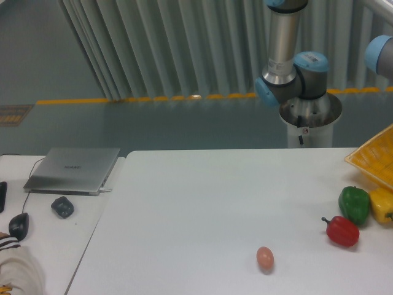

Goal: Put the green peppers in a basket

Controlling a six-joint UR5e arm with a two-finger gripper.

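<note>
The robot arm (285, 43) is a silver-grey metal tube with light blue plastic caps at its joints (310, 61). A rounded grey joint housing sits on a pale cylindrical pedestal (310, 126), which carries a small red mark and a dark slot.

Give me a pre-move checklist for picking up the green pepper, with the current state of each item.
1. Glossy dark-green bell pepper in view on the white table: ok.
2. Top of the pepper uncovered: ok.
3. Room around it: not ok; the yellow bell pepper sits against its right side and the red bell pepper with a stem lies close in front.
4. Bright yellow lattice plastic basket in view: partly, cut off by the right edge.
5. Basket contents: cannot tell.
6. Jaws: not in view; only the arm's joints show.
</note>
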